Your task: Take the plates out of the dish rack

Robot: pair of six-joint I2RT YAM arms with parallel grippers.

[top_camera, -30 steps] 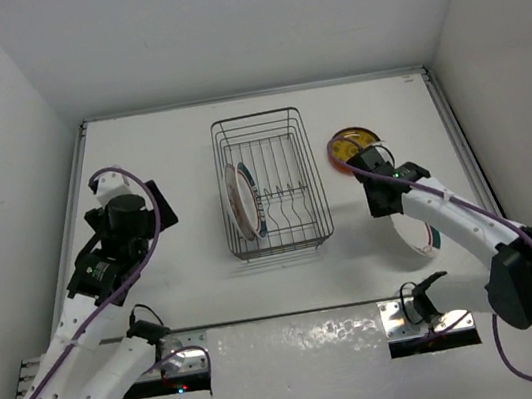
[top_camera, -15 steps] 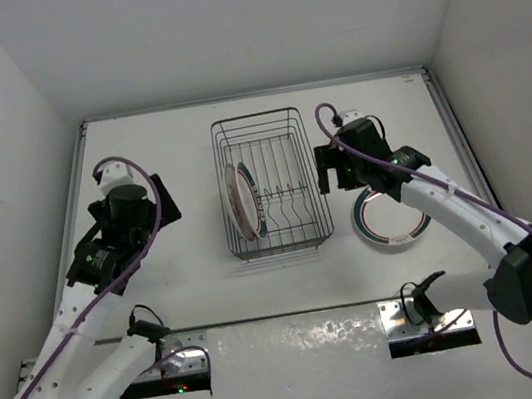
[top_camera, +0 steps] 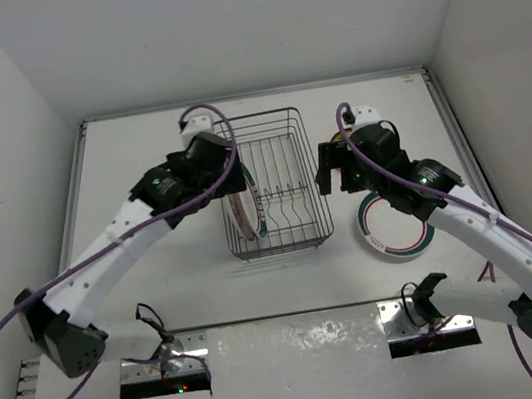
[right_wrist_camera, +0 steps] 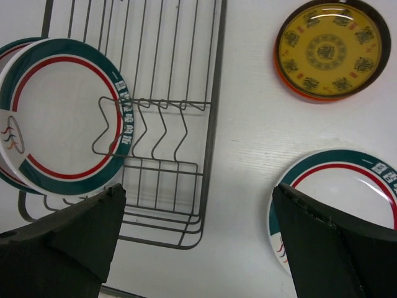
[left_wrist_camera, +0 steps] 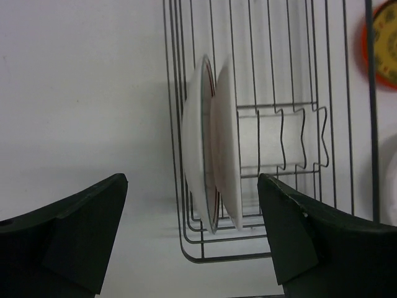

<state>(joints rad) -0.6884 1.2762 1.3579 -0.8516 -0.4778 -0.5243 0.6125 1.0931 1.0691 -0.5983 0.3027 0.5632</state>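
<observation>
Now my left gripper (left_wrist_camera: 192,186) has fingers wide, two white round plates (left_wrist_camera: 214,143) ahead between them in the grey wire dish rack (right_wrist_camera: 213,124). Closing off-centre risks pinching both plates or a wire. The right gripper (right_wrist_camera: 198,189) is wide and empty.

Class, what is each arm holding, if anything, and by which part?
Nothing is held. Both pairs of jaws stand open: the left above two plates in the rack, the right beside it.
</observation>
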